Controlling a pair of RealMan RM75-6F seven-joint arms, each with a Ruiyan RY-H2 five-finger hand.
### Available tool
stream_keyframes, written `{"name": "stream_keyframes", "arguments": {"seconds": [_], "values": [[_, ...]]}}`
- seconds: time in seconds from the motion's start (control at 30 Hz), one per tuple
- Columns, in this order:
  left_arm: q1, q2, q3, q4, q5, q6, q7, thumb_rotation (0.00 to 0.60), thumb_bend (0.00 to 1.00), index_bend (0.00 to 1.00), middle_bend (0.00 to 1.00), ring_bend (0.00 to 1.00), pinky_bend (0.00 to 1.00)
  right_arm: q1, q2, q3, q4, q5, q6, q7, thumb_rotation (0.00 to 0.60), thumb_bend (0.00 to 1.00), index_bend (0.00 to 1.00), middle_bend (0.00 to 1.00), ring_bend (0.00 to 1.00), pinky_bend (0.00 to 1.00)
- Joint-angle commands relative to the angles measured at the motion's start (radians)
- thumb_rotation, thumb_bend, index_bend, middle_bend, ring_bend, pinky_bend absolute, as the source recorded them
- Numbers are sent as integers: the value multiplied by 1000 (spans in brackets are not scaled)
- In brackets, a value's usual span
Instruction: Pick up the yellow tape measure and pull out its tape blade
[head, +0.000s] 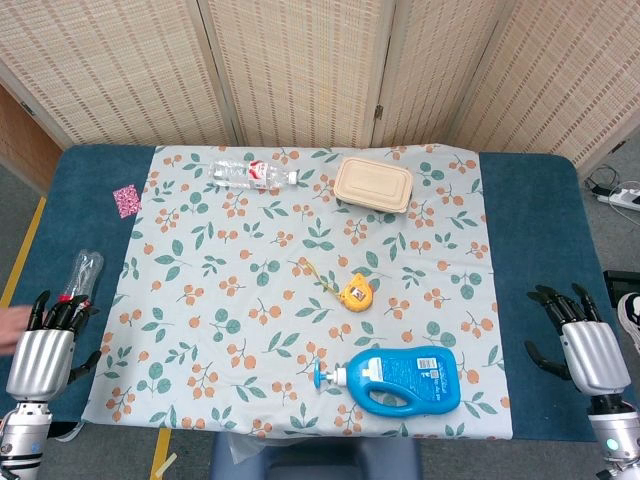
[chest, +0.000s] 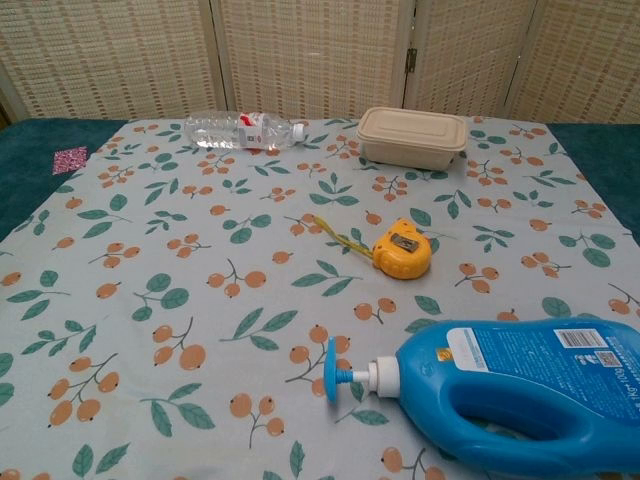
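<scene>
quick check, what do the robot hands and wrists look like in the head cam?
Both match: the left robot hand and right robot hand have black fingers on a silver metallic palm shell. Below each sits a light grey, cylindrical wrist section; the right wrist shows a small blue light. No cables or sleeves visible. The chest view shows neither hand.

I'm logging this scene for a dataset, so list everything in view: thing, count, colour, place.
tape measure: one, yellow, cloth centre, short strip of tape out to its left
detergent bottle: one, blue, lying on its side, near edge
water bottles: two, clear, one lying at far edge, one at left by the left hand
lunch box: one, beige, lidded, far edge, right of the water bottle there
tablecloth: one, pale with a leaf and fruit print
table: one, dark blue
pink patch: one, far left on the table
left robot hand: silver and black, near left, holds nothing
right robot hand: silver and black, near right, holds nothing
</scene>
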Motion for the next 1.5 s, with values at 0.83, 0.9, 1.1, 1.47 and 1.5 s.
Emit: {"name": "stream_keyframes", "arguments": {"seconds": [0.83,0.9,1.1,1.47,1.5], "values": [[-2,-5,9,10,-19,-25,-9,600,242,319,228,221,52,165,23,38,-72,124,-304,-52,600,369,171,253,215,53],[-2,-7,9,11,-20,-26,-10,600,243,319,228,220,52,204,24,55,-89,160,-368,-44,600,414,134,244,205,56],[-4,-10,11,13,-24,-31,-7,600,243,319,228,221,52,338,-3,111,-107,262,-572,26,457,657,64,204,138,56],[-6,-11,8,18,-35,-38,-5,600,243,318,229,221,51,524,-101,168,-24,374,-833,193,388,700,57,192,101,34],[-7,-12,8,19,-36,-39,-6,600,243,318,229,221,51,535,-111,168,-15,386,-842,188,390,700,57,192,99,33]]}}
